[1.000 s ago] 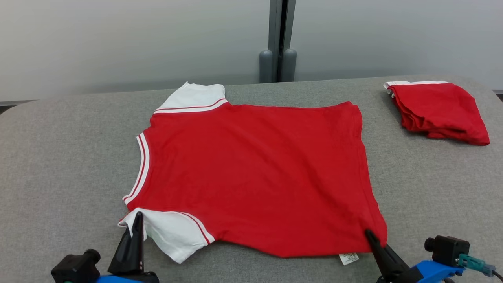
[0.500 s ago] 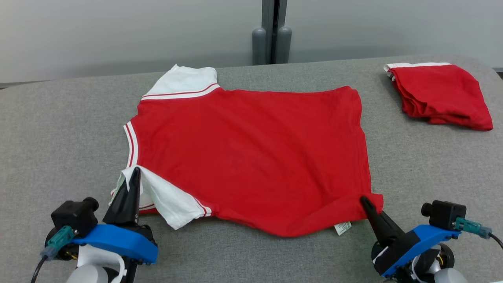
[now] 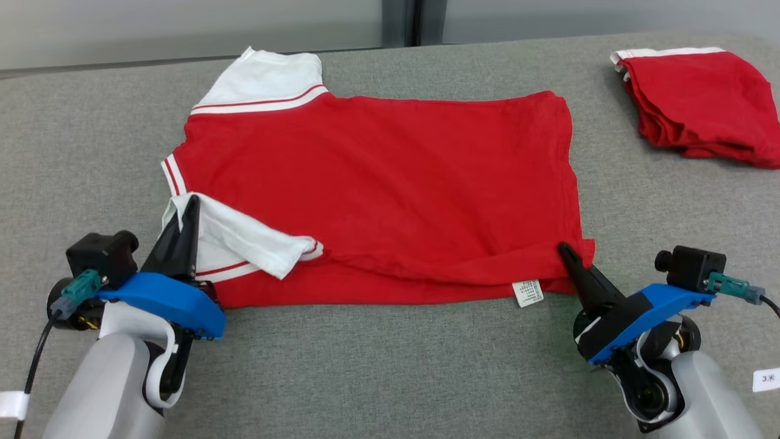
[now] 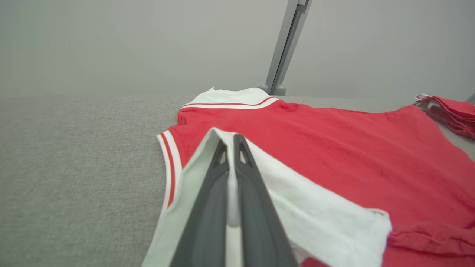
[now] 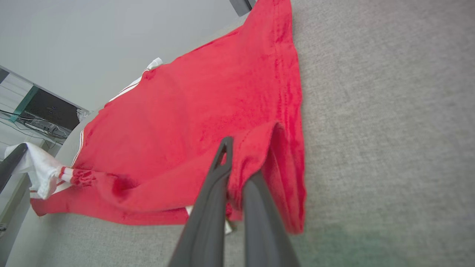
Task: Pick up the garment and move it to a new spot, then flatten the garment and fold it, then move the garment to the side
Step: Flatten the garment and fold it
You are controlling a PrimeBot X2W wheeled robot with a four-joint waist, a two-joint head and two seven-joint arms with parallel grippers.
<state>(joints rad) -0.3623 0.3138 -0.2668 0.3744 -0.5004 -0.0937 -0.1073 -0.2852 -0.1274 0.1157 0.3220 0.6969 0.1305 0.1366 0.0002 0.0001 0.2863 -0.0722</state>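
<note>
Red T-shirt with white sleeves lies spread across a grey fabric-covered table, neck opening toward the robot's left and hem toward its right. The left gripper is closed tight on the near white sleeve, its two dark fingers pinching the cloth between them, and the sleeve is turned over onto the red body. The right gripper is likewise clamped on the near hem corner, which is raised off the table. A fold runs along the shirt's near edge between the two grippers. A white care label hangs beside the right gripper. A second red garment, folded, sits well apart at the far right.
</note>
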